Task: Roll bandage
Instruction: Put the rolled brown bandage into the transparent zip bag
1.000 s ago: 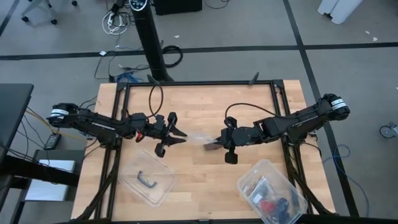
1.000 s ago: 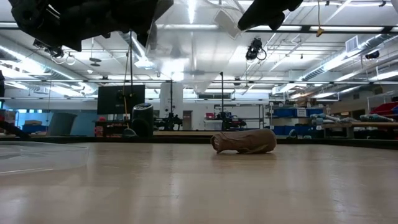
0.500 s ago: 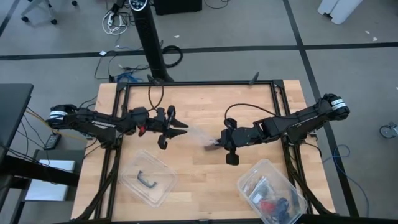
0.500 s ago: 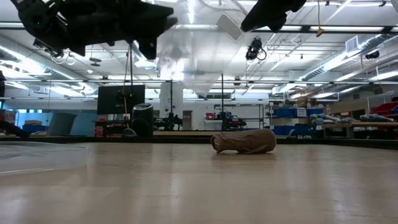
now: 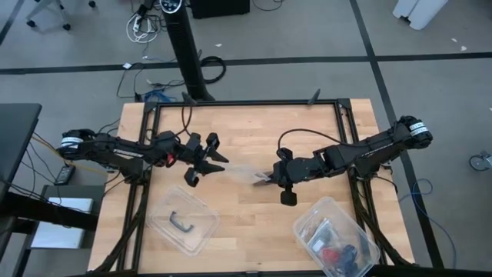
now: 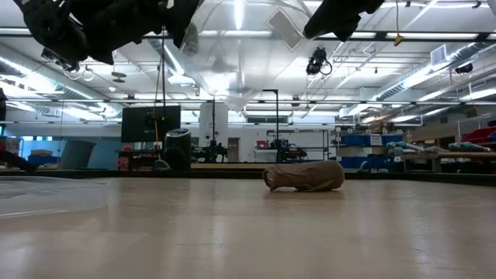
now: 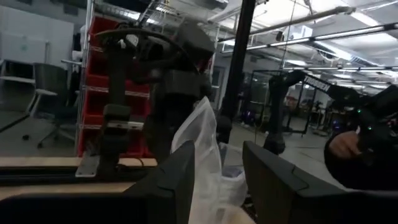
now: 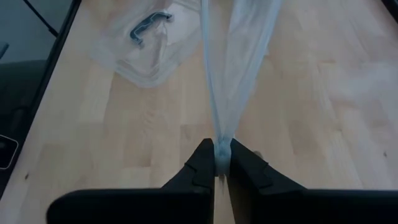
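Observation:
The bandage [image 6: 304, 176] is a brown roll lying on its side on the table, seen in the low view; both grippers hang well above it. A clear plastic bag [image 5: 242, 171] spans the air between the grippers over the table's middle. My right gripper [image 8: 222, 163] is shut on one end of it. My left gripper [image 7: 217, 180] stands open at the bag's other end, with the film [image 7: 208, 155] passing between its fingers. Whether the film touches a finger there, I cannot tell. My right gripper pinches a gathered edge of the bag [image 8: 221, 148] between its two fingertips. The fingers slant down from the table's right. The film fans out from the pinch toward my left gripper, drawn fairly taut and clear of the table.
A clear tub with a blue handle piece [image 5: 184, 223] sits near the front left. A clear bin of small items [image 5: 334, 237] sits at the front right. Dark frame rails [image 5: 347, 115] run along the table's sides. Bare wood lies around the bandage.
My left gripper has risen a little and rolled at the wrist. In the low view the bag has billowed wider and hangs lower between the grippers. The bandage and my right gripper have stayed put.

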Motion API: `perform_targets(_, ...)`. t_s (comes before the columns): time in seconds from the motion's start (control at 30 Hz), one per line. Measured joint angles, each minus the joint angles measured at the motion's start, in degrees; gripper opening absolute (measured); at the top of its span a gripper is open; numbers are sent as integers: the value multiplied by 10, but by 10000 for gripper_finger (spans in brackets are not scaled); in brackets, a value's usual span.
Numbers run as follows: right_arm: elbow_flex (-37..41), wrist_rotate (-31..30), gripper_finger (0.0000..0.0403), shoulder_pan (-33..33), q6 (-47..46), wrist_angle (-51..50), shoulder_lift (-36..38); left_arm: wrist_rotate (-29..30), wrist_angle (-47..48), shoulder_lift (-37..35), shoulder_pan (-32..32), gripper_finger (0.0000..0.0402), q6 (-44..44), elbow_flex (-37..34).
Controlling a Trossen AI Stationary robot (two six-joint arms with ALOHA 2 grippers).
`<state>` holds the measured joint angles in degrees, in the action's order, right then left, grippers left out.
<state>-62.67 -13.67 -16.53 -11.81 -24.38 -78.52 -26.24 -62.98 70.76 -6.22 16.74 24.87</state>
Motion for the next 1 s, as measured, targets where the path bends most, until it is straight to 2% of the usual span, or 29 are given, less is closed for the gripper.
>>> perform_targets(0.2,0,0,20,0,0,-3,0,0,103,0,-2,139,-35,45)
perform_targets(0.37,0,1,20,2,0,-10,-2,9,312,0,-2,139,-99,128)
perform_targets(0.5,0,2,20,5,0,-17,-2,8,436,0,4,139,-136,193)
perform_targets(0.7,0,2,20,9,3,-29,-2,-50,537,0,7,139,-156,257)
perform_targets(0.87,0,4,20,10,9,-29,-2,-52,613,0,7,139,-166,285)
perform_targets(1.0,0,7,20,10,9,-30,-2,-53,612,0,11,139,-163,286)
